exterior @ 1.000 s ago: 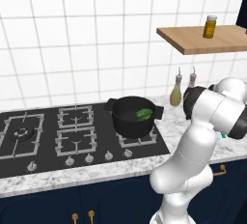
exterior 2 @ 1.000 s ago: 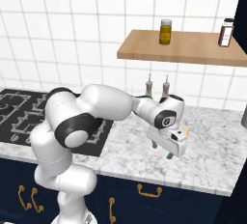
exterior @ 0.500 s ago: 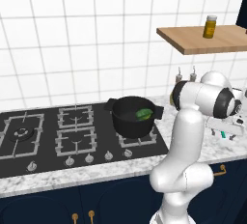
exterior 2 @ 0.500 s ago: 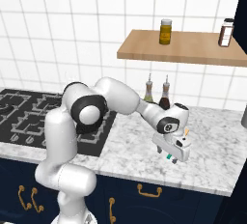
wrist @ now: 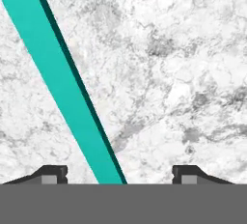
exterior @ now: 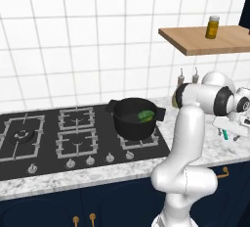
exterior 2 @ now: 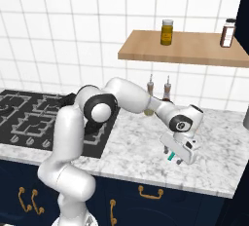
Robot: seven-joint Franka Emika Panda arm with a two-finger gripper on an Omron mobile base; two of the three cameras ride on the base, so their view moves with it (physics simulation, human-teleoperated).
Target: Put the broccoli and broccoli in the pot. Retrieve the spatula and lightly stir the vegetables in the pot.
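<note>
The white two-finger gripper (exterior 2: 174,156) is hanging low over the grey-veined white marble counter (exterior 2: 136,137), well to the right of the black gas stove (exterior: 53,138), with the white arm stretching across from the base. In the hand view the gripper's (wrist: 119,175) two dark fingertips (wrist: 50,174) are standing wide apart, and the slim teal-green handle of the spatula (wrist: 58,80) is lying flat on the marble, running diagonally from the upper left down between them; neither tip is touching it, so the claw is spread and gripping nothing. A short stretch of the teal handle (exterior 2: 171,156) is peeking out beneath the hand in the right base view, and again under the hand (exterior: 229,133) in the left base view.

The round black deep pot (exterior: 134,121) is sitting on the stove's right front burner, and bright-green broccoli (exterior: 145,116) is showing inside it; whether that is one piece or two I cannot tell. Two small bottles (exterior 2: 159,87) are standing against the tiled wall behind the arm, and a yellow jar (exterior 2: 167,31) is resting on the wooden shelf (exterior 2: 185,49) above
</note>
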